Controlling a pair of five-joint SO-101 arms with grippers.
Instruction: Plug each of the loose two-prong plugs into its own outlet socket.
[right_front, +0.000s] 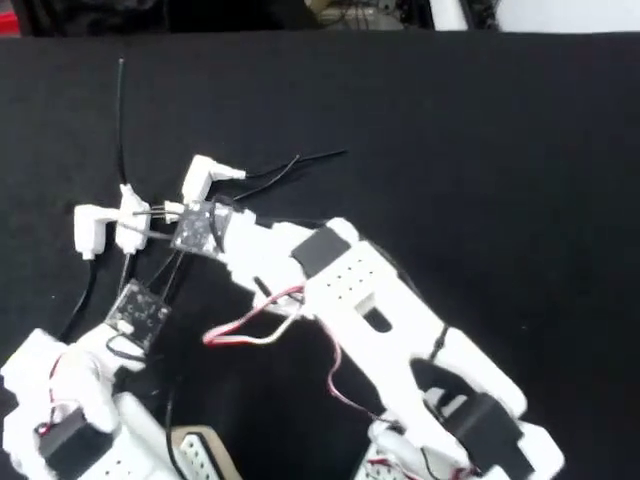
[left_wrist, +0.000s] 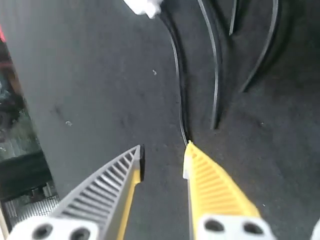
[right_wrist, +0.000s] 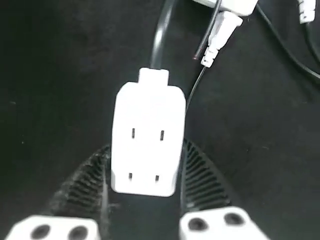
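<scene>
A white outlet block (right_wrist: 146, 145) with two pairs of slots is held above the black table, its thick black cable leading away. My right gripper (right_wrist: 145, 150) is shut on it, a black finger pressed against each side. From above, this block (right_front: 130, 218) sits left of centre. Beside it lies a second white block (right_front: 88, 228), whose end (left_wrist: 142, 6) is far ahead of my left gripper (left_wrist: 163, 150). That gripper is open and low over this block's cable (left_wrist: 179, 75). A white two-prong plug (right_front: 205, 178) lies near the right gripper, and a small plug (right_wrist: 220, 32) lies beyond the held block.
Thin black wires (left_wrist: 215, 65) trail across the table near the left gripper, and more wires (right_front: 290, 165) run from the plug toward the table's middle. The right arm (right_front: 370, 300) crosses the table diagonally with red and white wires hanging. The table's back edge (right_front: 320, 32) is far off.
</scene>
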